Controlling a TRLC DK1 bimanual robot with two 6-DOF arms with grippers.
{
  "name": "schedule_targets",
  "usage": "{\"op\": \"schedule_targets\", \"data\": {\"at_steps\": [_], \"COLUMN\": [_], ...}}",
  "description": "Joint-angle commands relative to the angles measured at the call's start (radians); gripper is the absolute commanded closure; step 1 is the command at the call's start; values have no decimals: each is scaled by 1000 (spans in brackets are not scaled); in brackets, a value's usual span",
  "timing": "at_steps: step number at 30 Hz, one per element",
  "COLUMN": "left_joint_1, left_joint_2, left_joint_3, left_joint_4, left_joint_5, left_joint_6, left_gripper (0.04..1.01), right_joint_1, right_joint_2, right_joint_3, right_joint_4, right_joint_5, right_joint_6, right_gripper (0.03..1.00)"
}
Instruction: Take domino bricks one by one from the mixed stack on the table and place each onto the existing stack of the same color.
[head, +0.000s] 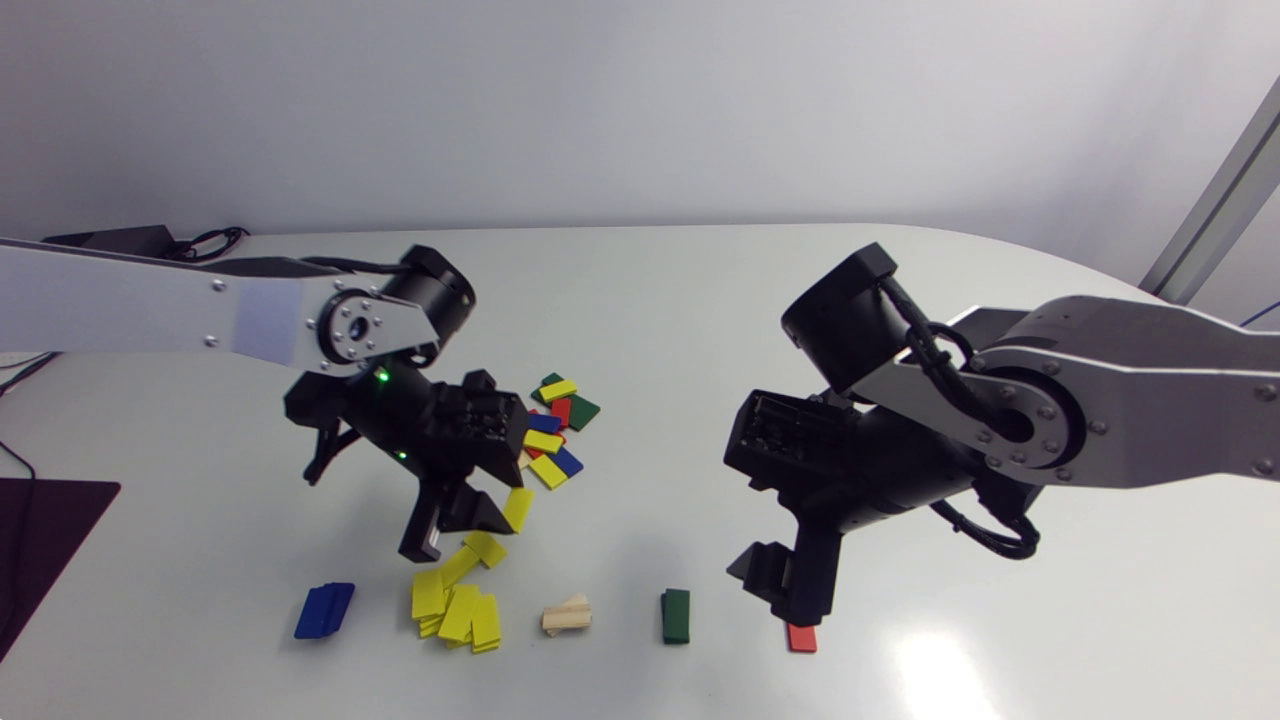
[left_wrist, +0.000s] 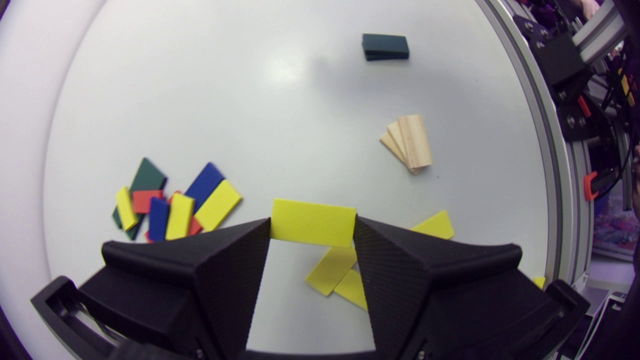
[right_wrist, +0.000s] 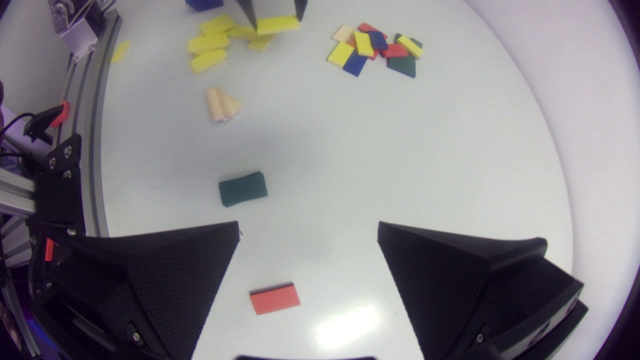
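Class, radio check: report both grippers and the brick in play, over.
Left gripper shut on yellow brick, by scattered yellow pile. Right gripper open above red brick. No obstruction seen.

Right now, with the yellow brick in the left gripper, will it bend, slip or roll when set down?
Probably stiff: the yellow brick spans the fingers with straight edges, no sag. It may slip, held only by its short ends. Flat, it should not roll, but could slide off the untidy yellow pile.
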Motion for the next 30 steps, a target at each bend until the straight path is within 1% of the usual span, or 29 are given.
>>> {"op": "schedule_targets", "data": {"at_steps": [1,4,5,7,8,10,14,15,18,21,26,30], "left_joint_1": [38,73,79,99,104,111,121,121,125,131,133,125], "left_joint_2": [-96,-171,-204,-263,-286,-325,-405,-417,-434,-434,-411,-405], "left_joint_3": [-29,-72,-93,-153,-187,-257,-417,-444,-490,-524,-544,-544], "left_joint_4": [-12,-4,-3,-1,11,29,115,138,160,180,224,226], "left_joint_5": [3,1,1,-3,-5,-29,-58,-65,-80,-81,-81,-81], "left_joint_6": [-66,-154,-191,-233,-258,-290,-342,-350,-368,-370,-372,-373], "left_gripper": [670,672,670,670,670,670,670,670,670,670,670,666], "right_joint_1": [11,16,19,22,23,26,36,39,54,68,80,80], "right_joint_2": [-17,-29,-32,-41,-46,-54,-72,-72,-73,-77,-87,-103], "right_joint_3": [-40,-48,-50,-53,-54,-57,-63,-65,-67,-73,-83,-91], "right_joint_4": [7,9,9,9,9,7,6,6,9,13,15,10], "right_joint_5": [-6,-6,-6,-6,-6,-6,-6,-6,-6,-6,-4,-3], "right_joint_6": [23,23,23,23,25,25,29,29,39,48,55,55], "right_gripper": [66,66,66,66,66,66,66,66,66,66,66,66]}}
